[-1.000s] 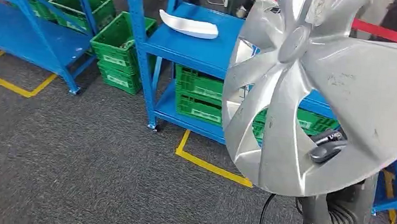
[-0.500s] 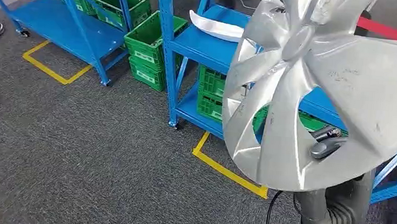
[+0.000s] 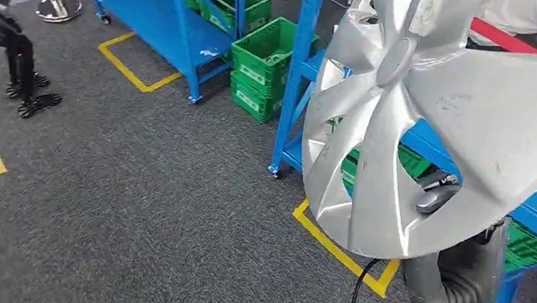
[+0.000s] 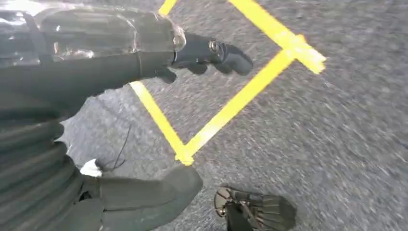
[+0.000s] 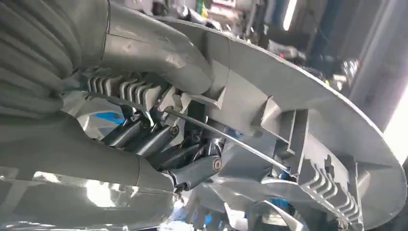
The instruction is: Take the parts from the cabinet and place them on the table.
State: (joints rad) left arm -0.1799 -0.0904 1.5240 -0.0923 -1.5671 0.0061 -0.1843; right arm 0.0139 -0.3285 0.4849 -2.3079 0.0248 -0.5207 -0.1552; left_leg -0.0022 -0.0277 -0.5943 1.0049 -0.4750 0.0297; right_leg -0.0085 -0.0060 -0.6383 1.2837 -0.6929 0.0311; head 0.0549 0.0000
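A large silver hubcap [image 3: 429, 121] stands upright close in front of me on the right side of the head view. My right hand [image 3: 434, 195] grips it from behind near its lower rim, with a dark fingertip showing through a gap between spokes. In the right wrist view the hand [image 5: 159, 139] has its thumb over the rim and its dark fingers against the ribbed back of the hubcap [image 5: 298, 96]. My left hand [image 4: 120, 72] hangs over the grey carpet, its fingers [image 4: 211, 53] and thumb apart, holding nothing.
Blue shelf racks [image 3: 181, 26] with green crates [image 3: 266, 56] stand at the back, one rack post [image 3: 298, 73] just beside the hubcap. Yellow tape [image 3: 338, 249] marks the carpet. A black robot with feet [image 3: 18, 49] and a round metal base [image 3: 58, 8] are far left.
The camera has turned: racks, crates and tape have slid right across the picture, and the black robot has come in at left. The hubcap stays held in my right hand.
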